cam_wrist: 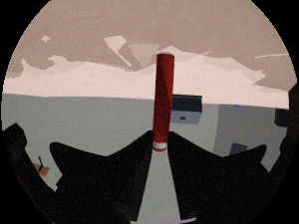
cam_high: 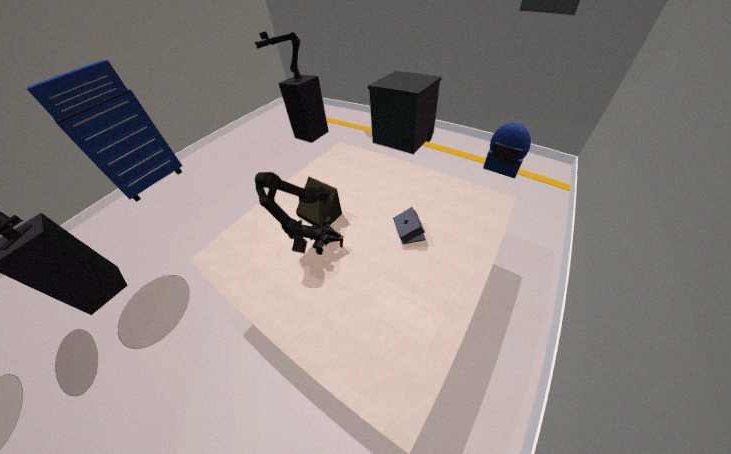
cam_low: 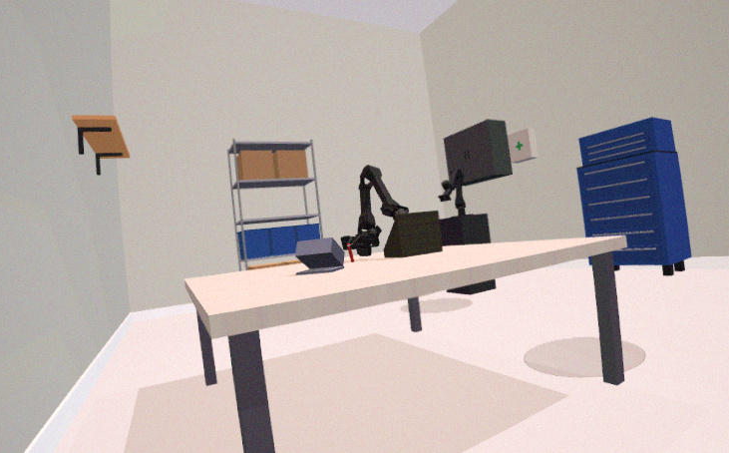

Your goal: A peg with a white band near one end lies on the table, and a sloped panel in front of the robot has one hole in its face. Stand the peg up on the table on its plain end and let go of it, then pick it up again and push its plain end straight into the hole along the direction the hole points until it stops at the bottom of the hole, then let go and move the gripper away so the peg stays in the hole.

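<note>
1. Gripper [cam_high: 341,239] [cam_low: 349,244] [cam_wrist: 160,135] was clamped on the red peg [cam_high: 341,242] [cam_low: 350,252] [cam_wrist: 163,96] at its banded end, probably to leave the plain end free for standing.
2. Peg was near upright, slightly tilted, low by the table [cam_high: 390,332] [cam_low: 412,275] [cam_wrist: 60,79]; contact unclear.
3. Sloped panel [cam_high: 411,225] [cam_low: 320,251] [cam_wrist: 191,115] sat apart, hole unfilled.
4. Peg looked slim, round, matte red, white band near the gripped end.

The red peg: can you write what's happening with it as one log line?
gripper: shut on red peg | grip: white-band end | peg: near upright | panel hole: unfilled
</note>
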`<action>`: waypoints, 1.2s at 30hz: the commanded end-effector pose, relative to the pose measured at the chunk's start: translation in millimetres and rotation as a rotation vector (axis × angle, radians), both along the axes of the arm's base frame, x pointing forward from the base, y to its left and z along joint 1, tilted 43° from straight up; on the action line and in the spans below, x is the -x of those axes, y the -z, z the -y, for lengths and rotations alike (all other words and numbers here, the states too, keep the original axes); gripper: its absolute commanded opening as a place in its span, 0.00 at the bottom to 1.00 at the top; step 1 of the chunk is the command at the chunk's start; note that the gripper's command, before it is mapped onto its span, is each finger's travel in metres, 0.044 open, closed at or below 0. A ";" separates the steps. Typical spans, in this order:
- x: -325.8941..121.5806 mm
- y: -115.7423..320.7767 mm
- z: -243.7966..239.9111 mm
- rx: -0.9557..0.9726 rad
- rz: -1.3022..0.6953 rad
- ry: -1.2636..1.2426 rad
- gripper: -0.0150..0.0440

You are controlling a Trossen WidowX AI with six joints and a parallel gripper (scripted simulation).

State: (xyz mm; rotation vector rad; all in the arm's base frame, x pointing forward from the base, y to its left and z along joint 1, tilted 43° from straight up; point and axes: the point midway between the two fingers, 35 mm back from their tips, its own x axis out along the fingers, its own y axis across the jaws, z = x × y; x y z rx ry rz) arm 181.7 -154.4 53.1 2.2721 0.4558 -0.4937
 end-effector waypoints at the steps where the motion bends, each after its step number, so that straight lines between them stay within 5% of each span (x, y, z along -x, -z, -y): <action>1: 1.3 0.7 1.4 0.000 -0.001 0.000 0.34; 36: 5.7 0.5 3.4 -0.017 0.032 -0.018 0.34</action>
